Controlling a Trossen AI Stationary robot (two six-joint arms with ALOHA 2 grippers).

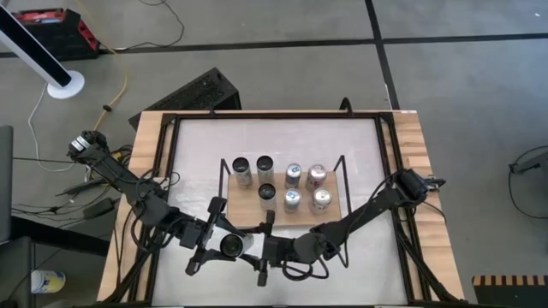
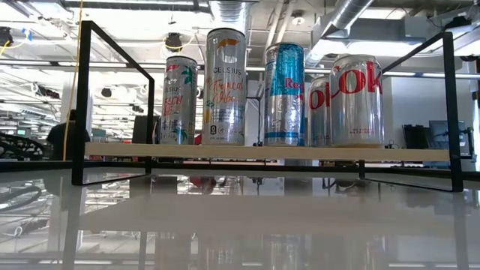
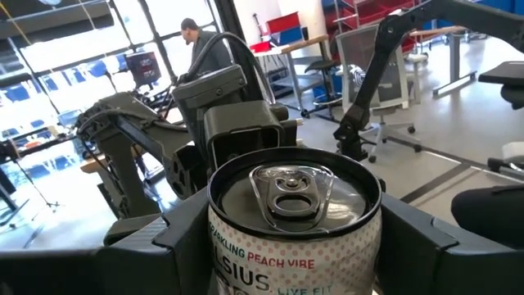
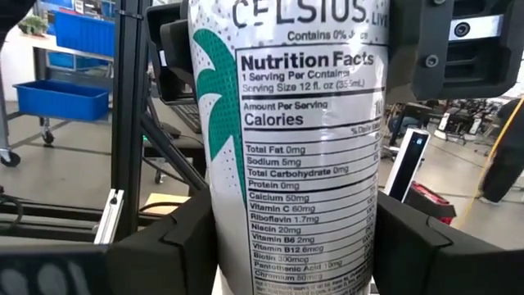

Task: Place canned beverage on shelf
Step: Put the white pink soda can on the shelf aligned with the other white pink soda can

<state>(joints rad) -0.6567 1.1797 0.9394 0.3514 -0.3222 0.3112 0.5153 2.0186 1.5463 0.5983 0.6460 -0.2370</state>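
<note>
I see the low wooden-board shelf with black wire ends [image 1: 244, 214] just beyond both claws, seven cans aboard — one slot left. Left claw [image 1: 224, 246] and right claw [image 1: 264, 249] both clamp the white Celsius can [image 1: 231, 246] between them.

The shelf [image 1: 278, 192] has open slots only at its near left side; seven cans [image 1: 294, 174] fill the rest (black wire ends [image 1: 224, 167] flank both sides).
</note>
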